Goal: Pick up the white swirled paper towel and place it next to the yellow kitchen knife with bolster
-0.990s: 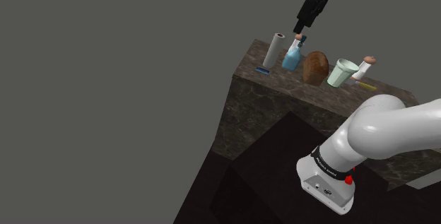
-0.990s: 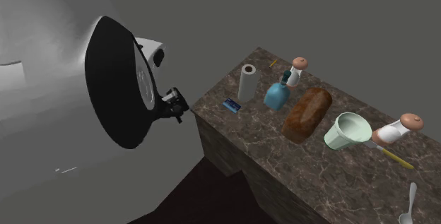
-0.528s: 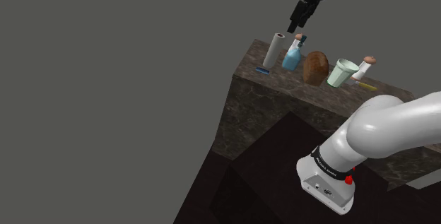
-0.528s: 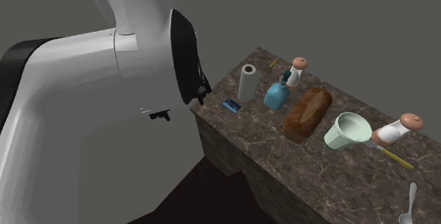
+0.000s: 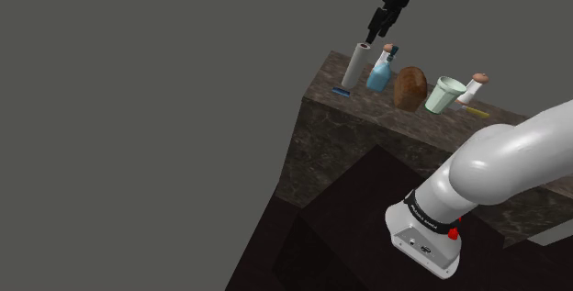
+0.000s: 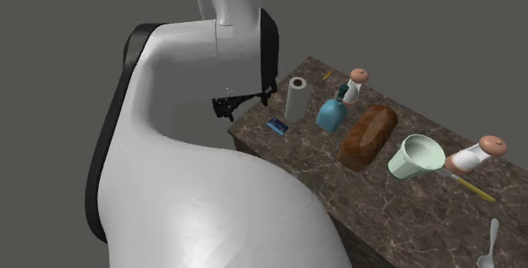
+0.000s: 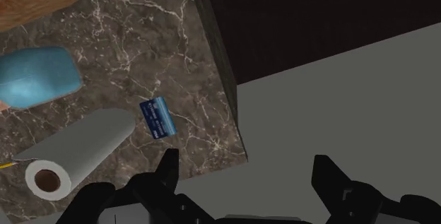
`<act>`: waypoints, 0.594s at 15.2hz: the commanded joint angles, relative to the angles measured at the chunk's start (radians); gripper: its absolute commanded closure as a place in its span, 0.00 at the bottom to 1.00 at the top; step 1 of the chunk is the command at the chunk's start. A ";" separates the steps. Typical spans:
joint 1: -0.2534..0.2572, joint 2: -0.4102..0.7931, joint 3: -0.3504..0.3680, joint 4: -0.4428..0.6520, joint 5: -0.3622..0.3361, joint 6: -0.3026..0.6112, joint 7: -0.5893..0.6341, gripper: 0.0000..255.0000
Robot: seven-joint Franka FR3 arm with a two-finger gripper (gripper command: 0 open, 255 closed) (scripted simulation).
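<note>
We start with the bench (image 5: 386,133), because its corner governs this approach. The white paper towel (image 5: 354,67) stands upright close to that corner, well apart from the yellow knife (image 6: 475,190) that lies toward the bench's other end beyond the brown loaf (image 6: 367,136). We judge the step in hand to be the reach toward the roll, with no grasp made yet. To do it well, we should bring the pincer (image 7: 245,166) in over the roll from its place beyond the bench edge. The fingers should straddle the roll's sides and come down squarely so the tall roll does not tip. We should also keep the fingers off the blue bottle (image 7: 35,76), which stands near the roll, and mind the small blue card (image 7: 157,116) lying flat beside its base. The shoulder view puts the pincer above the roll's top and a little to that view's right. Its jaws stand wide apart, holding nothing and touching nothing.
</note>
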 commanded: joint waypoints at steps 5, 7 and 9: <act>-0.019 0.196 -0.086 0.113 0.042 0.087 -0.110 0.00; -0.028 0.267 -0.111 0.162 0.068 0.108 -0.150 0.00; -0.039 0.341 -0.132 0.217 0.100 0.124 -0.192 0.00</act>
